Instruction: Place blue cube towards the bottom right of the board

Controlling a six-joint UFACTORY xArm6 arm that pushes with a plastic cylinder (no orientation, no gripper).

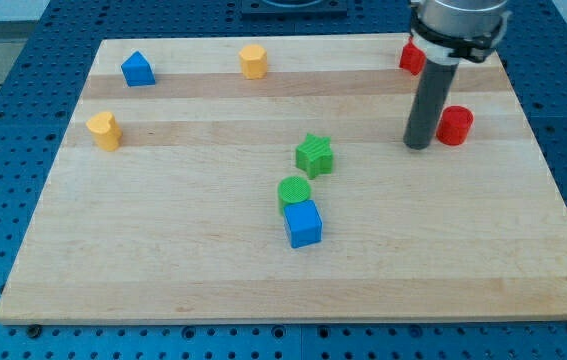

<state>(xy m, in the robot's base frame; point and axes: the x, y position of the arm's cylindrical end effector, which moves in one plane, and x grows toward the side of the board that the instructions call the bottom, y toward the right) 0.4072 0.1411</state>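
Tip (419, 146) stood beside red cylinder (454, 126), blue cube (303, 223) well down-left of it, touching green cylinder (294, 190); rod carried no fingers to judge.

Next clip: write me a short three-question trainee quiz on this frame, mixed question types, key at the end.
1. True or false: my tip touches the blue cube.
2. Which block sits against the blue cube's upper edge? A) green cylinder B) green star C) yellow hexagon
3. Fill in: the block just to the view's right of my tip is the red ____.

Key
1. False: my tip stands far up and to the view's right of it.
2. A
3. cylinder
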